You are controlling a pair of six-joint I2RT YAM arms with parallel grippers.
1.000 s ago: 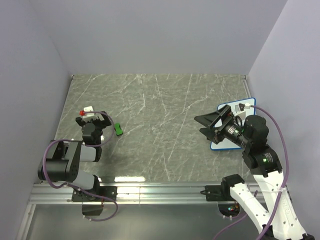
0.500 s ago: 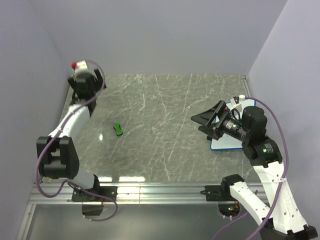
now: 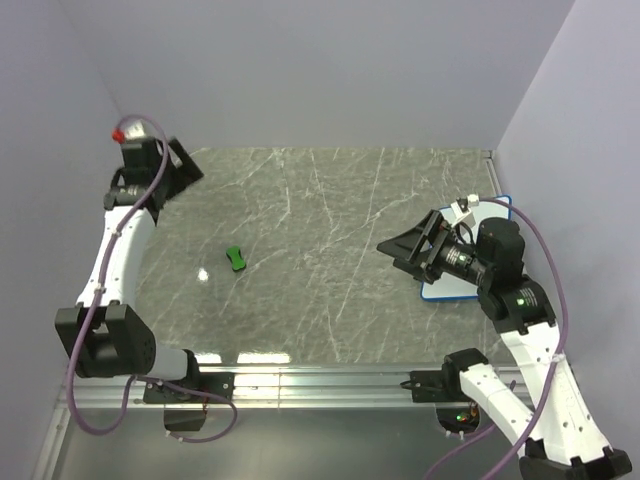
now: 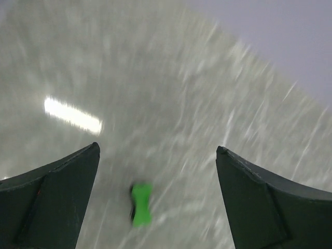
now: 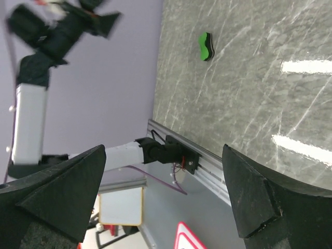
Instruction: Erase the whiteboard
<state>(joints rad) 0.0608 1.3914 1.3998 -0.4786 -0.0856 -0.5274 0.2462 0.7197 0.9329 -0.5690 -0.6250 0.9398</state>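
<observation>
Both grippers are spread wide with nothing in them: the left gripper (image 3: 183, 165) up by the back-left corner, the right gripper (image 3: 400, 250) just left of the whiteboard (image 3: 448, 290), which lies by the table's right edge under that arm. Grey marbled table (image 3: 320, 200) with 1 little green block (image 3: 235, 259) left of middle, and plain lilac walls (image 3: 320, 70) on 3 sides.

The worktop (image 3: 330, 300) is a grey-green slab veined with pale streaks, like marble. Plain lavender-grey walls box it in: the back wall (image 3: 320, 70) at twelve o'clock, the left wall (image 3: 50, 130) at nine, the right wall (image 3: 590, 120) at three. At six o'clock a ribbed aluminium rail (image 3: 320, 382) runs along the near edge. Overhead light leaves a small white glare (image 3: 203, 273) on the slab toward eight o'clock.
</observation>
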